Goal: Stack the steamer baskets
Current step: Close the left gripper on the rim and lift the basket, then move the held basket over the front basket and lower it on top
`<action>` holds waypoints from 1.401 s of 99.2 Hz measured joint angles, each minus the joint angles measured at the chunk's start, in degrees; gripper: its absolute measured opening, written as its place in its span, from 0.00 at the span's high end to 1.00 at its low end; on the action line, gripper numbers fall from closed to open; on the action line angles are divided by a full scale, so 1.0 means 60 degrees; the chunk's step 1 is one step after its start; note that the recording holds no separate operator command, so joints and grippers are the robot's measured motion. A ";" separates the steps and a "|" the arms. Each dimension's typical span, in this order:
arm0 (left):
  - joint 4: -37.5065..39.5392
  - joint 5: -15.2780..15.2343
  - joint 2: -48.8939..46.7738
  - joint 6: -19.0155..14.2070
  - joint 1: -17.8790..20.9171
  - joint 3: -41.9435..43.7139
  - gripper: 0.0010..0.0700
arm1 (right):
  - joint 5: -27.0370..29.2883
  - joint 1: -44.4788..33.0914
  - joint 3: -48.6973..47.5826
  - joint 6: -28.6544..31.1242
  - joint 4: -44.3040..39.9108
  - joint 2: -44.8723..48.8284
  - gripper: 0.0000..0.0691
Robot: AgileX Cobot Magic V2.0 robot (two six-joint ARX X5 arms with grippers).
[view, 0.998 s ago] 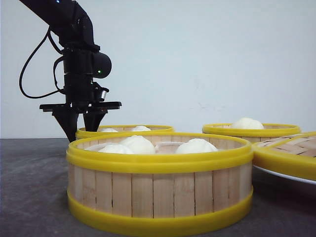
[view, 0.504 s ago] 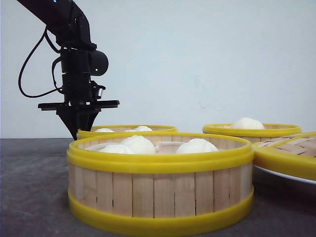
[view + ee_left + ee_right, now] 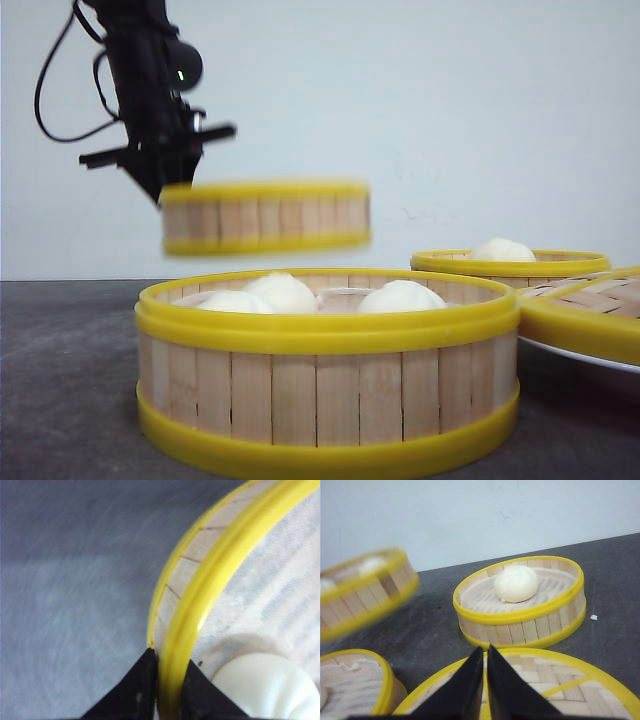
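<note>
Your dark grey tabletop (image 3: 60, 380) carries the scene: nearest the front camera sits a round steamer basket of pale bamboo slats with thick yellow rims (image 3: 327, 375), three white buns inside, open-topped and, by the look of it, the base the stack is meant to grow on. Beside it at the right edge, a flat yellow-rimmed woven lid (image 3: 590, 310) rests on a white plate (image 3: 580, 357), kept off the baskets, probably so it can cap the pile last. Farther back on the right stands a second slatted, yellow-rimmed basket holding a single white bun (image 3: 510, 265), on the table and well apart from the others. The third matching basket (image 3: 265, 217) is the one in play: it hangs in the air, blurred, above and behind the near basket, clear of the table, held level enough that its buns stay put. Your black left gripper (image 3: 166, 680) is clenched on that airborne basket, one finger outside the slat wall and one inside, pinching the top rim at the edge so the load inside is not touched; a white bun (image 3: 265, 685) lies just beside the inner finger. Your black right gripper (image 3: 486, 680) hovers over the woven lid with its fingers pressed together on nothing, parked out of the carrying arm's path. Judging by the lift, the basket is on its way to the top of the near basket.
</note>
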 joint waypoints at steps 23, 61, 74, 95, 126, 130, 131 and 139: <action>-0.0025 0.0488 -0.0401 0.0117 0.0397 0.0397 0.99 | 0.0076 0.0000 0.0000 0.0000 -0.0087 0.0004 0.98; -0.0033 0.0637 -0.2586 0.0448 -0.1056 -0.2113 0.99 | 0.0291 0.0000 0.0000 0.0000 -0.0528 0.0004 0.98; -0.0033 0.0430 -0.3421 0.0601 -0.1235 -0.4328 0.99 | 0.0433 0.0000 0.0069 0.0000 -0.0925 0.0004 0.98; 0.0095 -0.0182 -0.4736 0.0739 -0.1559 -0.7031 0.99 | 0.0441 0.0000 0.0142 0.0000 -0.1275 0.0004 0.98; 0.1749 -0.0138 -0.5606 0.0721 -0.2506 -0.8721 0.99 | 0.0033 0.0000 0.0142 0.0022 -0.1435 0.0004 0.98; 0.1923 -0.0135 -0.5610 0.0688 -0.2568 -0.8721 0.99 | -0.0055 0.0000 0.0142 0.0029 -0.1439 0.0004 0.98; 0.1971 -0.0135 -0.5610 0.0670 -0.2579 -0.8721 0.99 | -0.0069 0.0000 0.0142 0.0033 -0.1439 0.0004 0.98; 0.2342 -0.0138 -0.5610 0.0503 -0.2707 -0.8721 0.99 | -0.0157 0.0000 0.0142 0.0124 -0.1443 0.0004 0.98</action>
